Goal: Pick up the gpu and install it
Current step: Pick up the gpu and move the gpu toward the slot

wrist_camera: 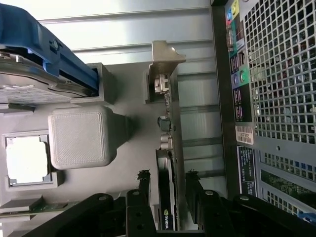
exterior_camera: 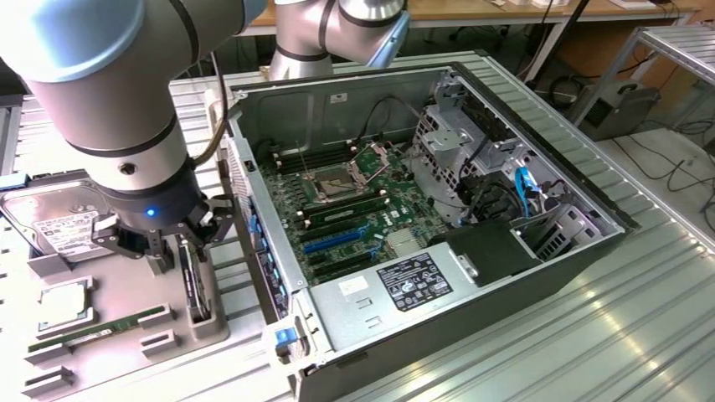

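A ribbed metal table [exterior_camera: 625, 335] is streaked with reflections. Beyond its far edge a wooden desk [exterior_camera: 491, 12] is seen; past its edge at the exterior view's right, cables [exterior_camera: 684, 173] are strewn over a grey floor [exterior_camera: 654, 151].

The gpu [wrist_camera: 166, 197], a thin black card with a silver bracket at one end, is standing on edge just beside the computer case [wrist_camera: 281, 74].

Your gripper [wrist_camera: 167, 178] straddles gpu [wrist_camera: 166, 207] — one black finger [wrist_camera: 144, 185] each side, slight gap both sides, no contact. Gpu stands on edge in slot of grey tray [wrist_camera: 133, 89], silver bracket [wrist_camera: 167, 59] at end away from fingers. On one side you've got grey block [wrist_camera: 81, 136], hard drive [wrist_camera: 29, 81] in blue caddy [wrist_camera: 49, 47], cpu [wrist_camera: 24, 160], green ram stick [wrist_camera: 29, 207]. On other side — computer case [wrist_camera: 281, 74], mesh rear panel, apart from gpu.
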You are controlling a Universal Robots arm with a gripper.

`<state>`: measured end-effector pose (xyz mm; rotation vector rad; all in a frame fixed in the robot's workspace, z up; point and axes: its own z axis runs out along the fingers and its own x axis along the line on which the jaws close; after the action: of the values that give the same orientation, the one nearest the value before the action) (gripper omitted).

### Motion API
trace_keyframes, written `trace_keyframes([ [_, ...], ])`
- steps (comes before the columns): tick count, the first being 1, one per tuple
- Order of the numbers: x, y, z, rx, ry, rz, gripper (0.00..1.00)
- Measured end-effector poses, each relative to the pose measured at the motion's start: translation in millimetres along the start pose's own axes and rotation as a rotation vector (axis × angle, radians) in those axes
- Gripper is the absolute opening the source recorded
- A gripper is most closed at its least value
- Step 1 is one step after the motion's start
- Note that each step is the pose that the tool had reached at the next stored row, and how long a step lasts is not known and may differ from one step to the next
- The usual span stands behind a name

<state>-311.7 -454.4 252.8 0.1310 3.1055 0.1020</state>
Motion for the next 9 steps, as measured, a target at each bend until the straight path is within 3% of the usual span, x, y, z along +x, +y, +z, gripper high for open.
trace_keyframes([
  [9,2.5,-0.6,7.2,-0.0002,0.0002,0.001,0.42],
])
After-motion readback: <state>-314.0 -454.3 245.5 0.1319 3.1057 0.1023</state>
